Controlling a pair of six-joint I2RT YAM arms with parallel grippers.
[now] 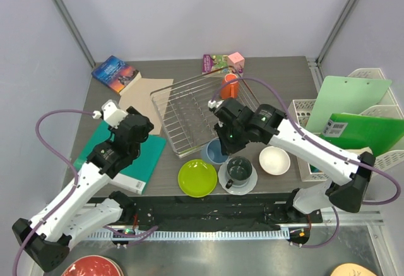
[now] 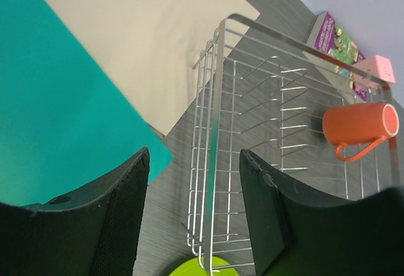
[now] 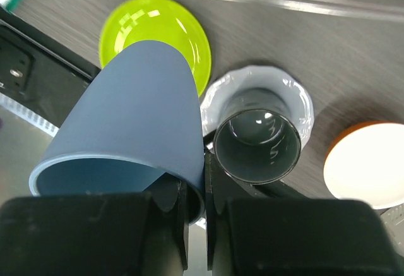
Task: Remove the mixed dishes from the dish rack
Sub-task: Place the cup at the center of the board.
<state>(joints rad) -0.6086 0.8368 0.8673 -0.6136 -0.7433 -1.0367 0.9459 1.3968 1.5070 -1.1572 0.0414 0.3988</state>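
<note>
1. The dish rack [image 1: 189, 113] is sitting at the middle of the table [image 1: 287, 80]. Its wire grid is showing no plates, bowls or cups; only one item is occupying it.

2. The lime-green plate [image 1: 197, 178] is lying flat on the table, just in front of the rack's near edge. Judged unloaded.

3. The pale blue-white plate [image 1: 250, 184] is resting on the table beside the lime-green plate, on its right. Judged unloaded.

4. The white bowl with orange outside [image 1: 274, 160] is standing upright on the table, to the right of the pale plate. Judged unloaded.

5. The dark grey mug [image 3: 257, 138] is standing upright on the pale blue-white plate. Judged unloaded.

6. The orange mug [image 2: 360, 124] is standing upside down inside the rack, at the far right corner. This item is awaiting removal.

7. The light blue cup [image 3: 136, 115] is being carried, tilted, outside the rack, over the table near the lime-green plate. It is not touching the table.

8. The right gripper [image 3: 197, 194] is pinching the cup's wall, its jaws nearly closed with one finger inside the rim.

9. The left gripper [image 2: 194, 156] is hovering at the rack's left side, jaws standing partly apart and gripping nothing.

10. Status: four items are down, one is in transit, one is pending.
</note>
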